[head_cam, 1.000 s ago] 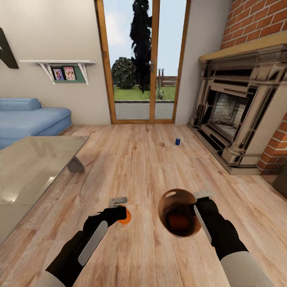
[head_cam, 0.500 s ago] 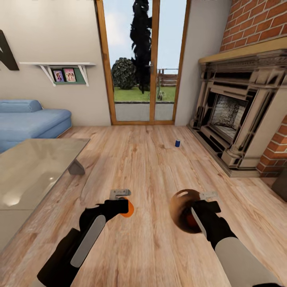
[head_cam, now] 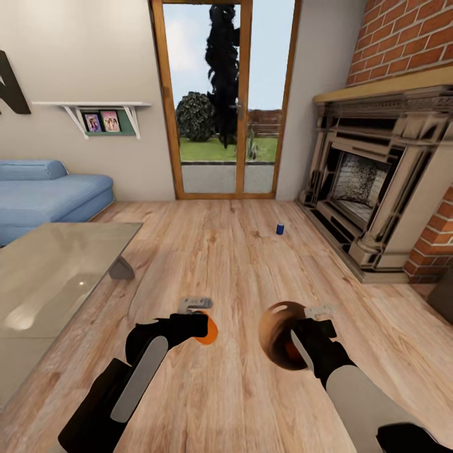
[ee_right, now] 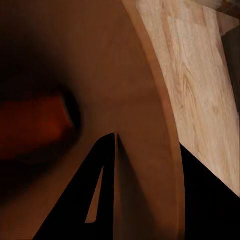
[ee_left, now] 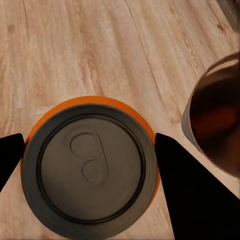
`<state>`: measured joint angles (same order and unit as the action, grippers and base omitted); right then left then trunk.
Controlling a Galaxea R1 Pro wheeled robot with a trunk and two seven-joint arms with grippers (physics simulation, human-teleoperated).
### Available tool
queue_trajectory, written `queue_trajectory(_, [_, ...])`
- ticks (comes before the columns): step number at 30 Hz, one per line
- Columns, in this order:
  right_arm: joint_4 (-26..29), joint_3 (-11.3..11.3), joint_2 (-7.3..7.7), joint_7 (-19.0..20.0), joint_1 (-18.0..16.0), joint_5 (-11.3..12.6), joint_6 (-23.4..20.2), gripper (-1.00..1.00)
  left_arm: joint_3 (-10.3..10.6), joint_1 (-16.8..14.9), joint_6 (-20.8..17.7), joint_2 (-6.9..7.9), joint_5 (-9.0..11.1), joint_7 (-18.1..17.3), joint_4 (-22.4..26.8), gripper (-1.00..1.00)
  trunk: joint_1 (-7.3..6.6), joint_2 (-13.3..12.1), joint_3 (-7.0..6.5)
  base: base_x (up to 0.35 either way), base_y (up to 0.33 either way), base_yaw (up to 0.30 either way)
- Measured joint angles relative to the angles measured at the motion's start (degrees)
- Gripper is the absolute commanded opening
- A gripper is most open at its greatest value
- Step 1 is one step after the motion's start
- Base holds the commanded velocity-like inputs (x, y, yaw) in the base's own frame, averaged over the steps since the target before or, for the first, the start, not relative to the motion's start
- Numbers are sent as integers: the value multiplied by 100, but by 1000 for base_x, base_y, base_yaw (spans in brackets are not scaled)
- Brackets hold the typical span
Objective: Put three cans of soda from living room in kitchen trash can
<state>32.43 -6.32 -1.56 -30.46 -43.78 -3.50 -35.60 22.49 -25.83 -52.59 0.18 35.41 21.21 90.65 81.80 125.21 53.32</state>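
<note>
In the head view my left gripper (head_cam: 200, 319) is shut on a bright orange can of soda (head_cam: 207, 330), held low over the living room's wood floor. The left wrist view looks down on that can's grey top (ee_left: 90, 167) between two black fingers (ee_left: 187, 192). My right gripper (head_cam: 309, 322) is shut on the rim of the brown tash can (head_cam: 277, 332), which is tilted on its side. Another orange can (ee_right: 35, 125) lies inside it, and one finger (ee_right: 102, 192) reaches inside the wall. A dark blue can (head_cam: 280, 229) stands on the floor near the fireplace.
A glass-topped low table (head_cam: 56, 270) fills the left side, with a blue sofa (head_cam: 50, 192) behind it. The ornate fireplace (head_cam: 371, 189) and brick chimney line the right. Glazed wooden doors (head_cam: 220, 126) are straight ahead. Open floor lies between.
My left gripper with the orange can has shifted slightly right and forward, closer to the bin. The right arm has turned the bin more onto its side.
</note>
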Motion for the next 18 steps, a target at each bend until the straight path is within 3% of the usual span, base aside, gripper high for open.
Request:
queue_trajectory(1, [-18, -11, -49, -13, -2, -109, -46, -100, 0, 0, -9, -19, 6, -10, 7, -100, -22, -40, -18, 0, 0, 0])
queue_trajectory(4, [-99, -20, -195, 2, -4, 29, 9, -100, 2, -2, -23, -42, 6, -25, 23, -100, -88, -160, -72, 0, 0, 0])
queue_trajectory(7, [-208, -26, -280, -6, -5, -75, -52, -100, 4, -1, -24, -45, 173, -34, 35, -100, -154, -281, -125, 0, 0, 0])
queue_trajectory(10, [-316, -26, -334, 22, -8, -26, -32, -100, 9, -2, -37, -12, 382, -36, 40, -100, -220, -401, -179, 0, 0, 0])
queue_trajectory(18, [-579, -19, -372, 63, -41, 23, -321, -100, 1, -1, -69, 7, 483, -37, 49, -100, -395, -722, -323, 0, 0, 0])
